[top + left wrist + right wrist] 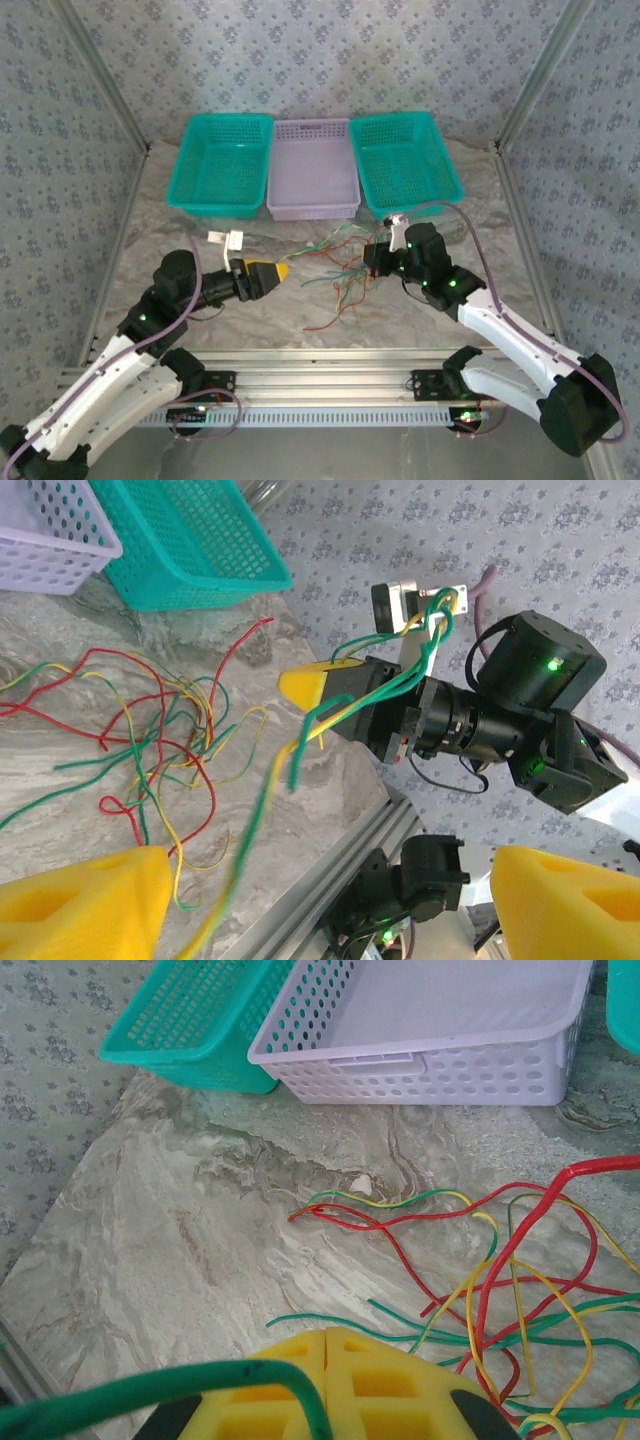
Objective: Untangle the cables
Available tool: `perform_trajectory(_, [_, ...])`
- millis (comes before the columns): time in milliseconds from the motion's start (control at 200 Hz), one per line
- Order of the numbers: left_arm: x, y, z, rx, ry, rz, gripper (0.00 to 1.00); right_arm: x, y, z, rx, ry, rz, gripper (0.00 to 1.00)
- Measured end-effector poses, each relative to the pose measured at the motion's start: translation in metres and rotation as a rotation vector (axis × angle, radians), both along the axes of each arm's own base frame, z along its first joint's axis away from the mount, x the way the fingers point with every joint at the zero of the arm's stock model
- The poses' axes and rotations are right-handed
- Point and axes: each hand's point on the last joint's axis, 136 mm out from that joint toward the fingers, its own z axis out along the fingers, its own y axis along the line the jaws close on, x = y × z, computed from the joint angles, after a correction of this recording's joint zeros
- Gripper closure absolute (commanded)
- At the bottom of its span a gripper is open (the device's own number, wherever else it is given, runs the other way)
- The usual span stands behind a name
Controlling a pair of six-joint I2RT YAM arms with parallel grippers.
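While the cables (345,270) lie tangled between the arms, you find the left gripper (272,271) spread wide and the right gripper (325,1380) pinched shut on a green cable (150,1390).

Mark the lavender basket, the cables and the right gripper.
lavender basket (312,165), top external view, its bare floor.
cables (345,268), top external view, middle of the tangle.
right gripper (327,1338), right wrist view, seam between its yellow fingers.
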Motion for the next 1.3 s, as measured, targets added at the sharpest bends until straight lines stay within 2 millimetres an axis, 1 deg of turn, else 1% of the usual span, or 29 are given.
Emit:
perform_trajectory(115, [-0.004, 0.002, -0.001, 0.008, -0.016, -0.005, 0.23, 0.0, 0.001, 0.001, 0.017, 0.01, 0.002, 1.0])
perform_trajectory(180, [-0.003, 0.001, -0.009, 0.021, 0.0, -0.013, 0.24, -0.001, 0.003, 0.003, 0.033, 0.013, 0.014, 1.0])
perform_trajectory(275, [-0.002, -0.003, -0.024, 0.05, 0.034, -0.03, 0.29, -0.003, 0.007, 0.007, 0.058, 0.011, 0.037, 1.0])
perform_trajectory(395, [-0.001, -0.008, -0.035, 0.075, 0.061, -0.055, 0.34, -0.006, 0.011, 0.011, 0.082, 0.016, 0.059, 1.0])
perform_trajectory(520, [-0.003, -0.011, -0.04, 0.091, 0.066, -0.081, 0.51, -0.007, 0.014, 0.015, 0.096, 0.015, 0.074, 1.0])
perform_trajectory(620, [-0.004, -0.011, -0.042, 0.102, 0.057, -0.093, 0.58, -0.004, 0.017, 0.018, 0.098, 0.016, 0.08, 1.0])
perform_trajectory(690, [-0.005, -0.011, -0.043, 0.11, 0.057, -0.099, 0.61, -0.002, 0.018, 0.016, 0.095, 0.023, 0.08, 1.0])
perform_trajectory(774, [-0.007, -0.011, -0.044, 0.115, 0.056, -0.108, 0.7, -0.001, 0.019, 0.012, 0.087, 0.036, 0.079, 1.0])
perform_trajectory(814, [-0.007, -0.011, -0.043, 0.116, 0.051, -0.112, 0.76, 0.0, 0.019, 0.01, 0.084, 0.041, 0.078, 1.0])
perform_trajectory(904, [-0.008, -0.012, -0.042, 0.115, 0.047, -0.118, 1.0, 0.001, 0.019, 0.007, 0.076, 0.05, 0.072, 1.0])
perform_trajectory(1044, [-0.009, -0.011, -0.04, 0.123, 0.048, -0.118, 1.0, 0.005, 0.015, 0.004, 0.05, 0.073, 0.046, 1.0])
perform_trajectory(1089, [-0.009, -0.01, -0.038, 0.128, 0.043, -0.114, 1.0, 0.007, 0.013, 0.005, 0.044, 0.078, 0.034, 0.86])
perform_trajectory(1114, [-0.009, -0.009, -0.036, 0.133, 0.042, -0.11, 1.0, 0.008, 0.011, 0.005, 0.037, 0.081, 0.028, 0.75])
perform_trajectory(1129, [-0.008, -0.008, -0.035, 0.136, 0.039, -0.106, 1.0, 0.008, 0.01, 0.005, 0.037, 0.087, 0.023, 0.7])
perform_trajectory(1204, [-0.005, -0.003, -0.027, 0.16, 0.026, -0.073, 1.0, 0.013, 0.002, 0.005, 0.02, 0.105, -0.005, 0.61])
perform_trajectory(1259, [-0.002, 0.001, -0.021, 0.18, 0.02, -0.043, 1.0, 0.016, -0.006, 0.005, 0.012, 0.116, -0.027, 0.5])
perform_trajectory(1299, [0.001, 0.004, -0.02, 0.197, 0.023, -0.023, 1.0, 0.018, -0.012, 0.005, 0.013, 0.128, -0.047, 0.45])
